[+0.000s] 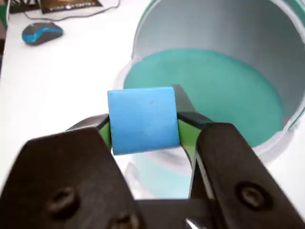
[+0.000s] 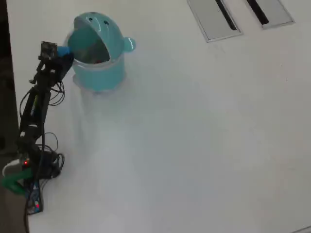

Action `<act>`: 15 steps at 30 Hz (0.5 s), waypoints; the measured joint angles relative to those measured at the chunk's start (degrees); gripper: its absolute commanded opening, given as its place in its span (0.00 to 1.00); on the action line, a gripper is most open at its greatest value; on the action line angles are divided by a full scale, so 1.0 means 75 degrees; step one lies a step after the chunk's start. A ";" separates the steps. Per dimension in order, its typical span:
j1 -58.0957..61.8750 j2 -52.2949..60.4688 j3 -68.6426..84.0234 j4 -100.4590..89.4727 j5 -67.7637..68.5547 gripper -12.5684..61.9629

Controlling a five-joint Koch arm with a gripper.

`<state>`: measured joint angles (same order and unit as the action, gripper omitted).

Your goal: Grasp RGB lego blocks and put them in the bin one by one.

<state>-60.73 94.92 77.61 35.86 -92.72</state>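
White tabletop (image 1: 62, 86) shows mainly at the left of the wrist view, with a blue and grey computer mouse (image 1: 42, 33) near the top left corner and a dark cable trailing along the upper edge. Close to the lens, the gripper (image 1: 144, 125) clamps the blue lego block (image 1: 143, 120) between its two black jaws, whose inner faces are lined with green. Right behind the block stands the bin (image 1: 281, 67), its mouth open toward the camera: pale inner wall above, teal floor below. The block hangs in front of the bin's near rim, not yet over the opening. Nothing stands between block and bin.

Seen from overhead, the same white table (image 2: 194, 145) stretches wide and unbroken. Two flat grey slotted plates (image 2: 214, 19) lie at the top right, well apart from everything else. The teal bin (image 2: 99, 63) sits at the upper left, with dark eye dots on its lid and a small knob on its right side; something reddish shows dimly inside it. The arm (image 2: 36, 107) reaches up along the left edge from its wired base, and the gripper (image 2: 63, 53) holds the blue block (image 2: 62, 50) just beside the bin's left rim.
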 measured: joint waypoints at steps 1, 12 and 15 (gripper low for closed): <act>0.0070 -0.0141 -0.0176 -0.0129 0.0000 0.36; 0.0398 -0.2191 -0.2367 -0.0691 0.0000 0.36; 0.0621 -0.2590 -0.2648 -0.0773 0.0000 0.36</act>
<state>-56.07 75.50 57.74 30.06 -92.72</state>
